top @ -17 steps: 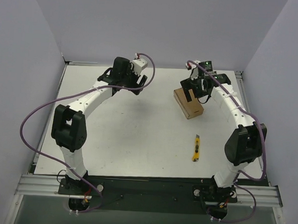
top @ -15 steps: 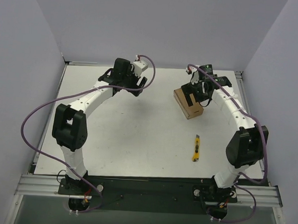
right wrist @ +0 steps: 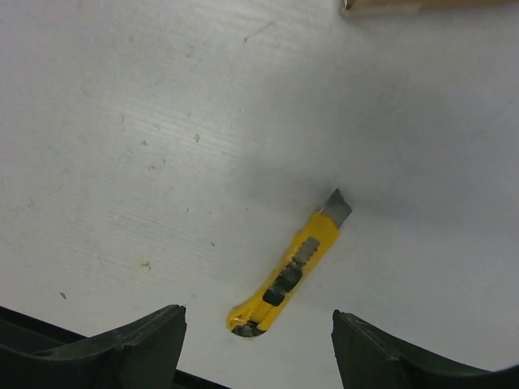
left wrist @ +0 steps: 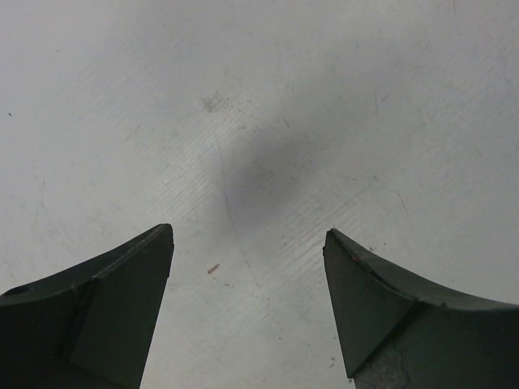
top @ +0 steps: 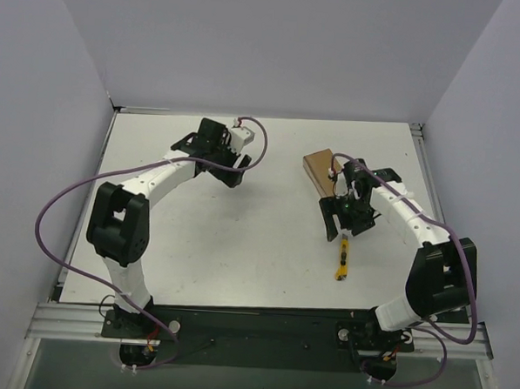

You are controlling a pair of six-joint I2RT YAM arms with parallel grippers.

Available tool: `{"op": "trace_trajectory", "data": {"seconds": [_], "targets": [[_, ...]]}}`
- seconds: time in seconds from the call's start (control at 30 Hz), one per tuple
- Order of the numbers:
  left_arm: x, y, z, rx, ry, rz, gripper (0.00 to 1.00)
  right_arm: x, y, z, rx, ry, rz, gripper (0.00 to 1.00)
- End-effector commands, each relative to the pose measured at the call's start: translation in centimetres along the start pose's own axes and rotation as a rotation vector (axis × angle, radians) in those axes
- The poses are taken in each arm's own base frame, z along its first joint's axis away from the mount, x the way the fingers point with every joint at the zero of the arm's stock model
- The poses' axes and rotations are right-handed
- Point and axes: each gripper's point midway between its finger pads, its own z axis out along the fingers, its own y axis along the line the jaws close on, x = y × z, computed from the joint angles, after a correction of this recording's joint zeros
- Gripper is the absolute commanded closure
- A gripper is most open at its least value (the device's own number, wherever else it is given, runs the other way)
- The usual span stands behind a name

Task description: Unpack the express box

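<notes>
Brown cardboard express box [top: 317, 167] lies on the white table [top: 240, 237], far right of centre. Nearer the bases, the right gripper [right wrist: 258, 322] hovers above the yellow-and-black utility knife [right wrist: 290, 271], jaws spread and holding nothing. The left gripper [left wrist: 247, 243] hangs over the tabletop, jaws likewise apart.

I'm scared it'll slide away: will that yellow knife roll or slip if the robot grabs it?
The yellow knife looks slim and flat, so it probably won't roll. Lying low on the smooth table, it may skid when nudged.
</notes>
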Motion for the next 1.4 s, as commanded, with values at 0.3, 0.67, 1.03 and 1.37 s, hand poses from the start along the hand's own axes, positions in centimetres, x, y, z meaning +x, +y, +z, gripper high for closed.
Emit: {"op": "trace_trajectory", "data": {"seconds": [0.3,0.67,1.03,1.37], "targets": [[3.6,1.9,-3.8,-0.194,0.093,-0.1,0.18,6.7,0.0,4.6,0.07,0.236,0.226,0.42],[4.6,2.9,-5.1,-0.267,0.098,-0.07,0.19,8.2,0.2,5.8,0.126,0.333,0.246,0.47],[5.7,2.3,-6.3,-0.295,0.106,0.004,0.18,9.7,0.3,6.8,0.104,0.472,0.214,0.56],[5.6,-1.0,-8.1,-0.147,0.094,0.14,0.18,2.0,4.5,7.7,0.033,0.349,-0.222,1.0]]}}
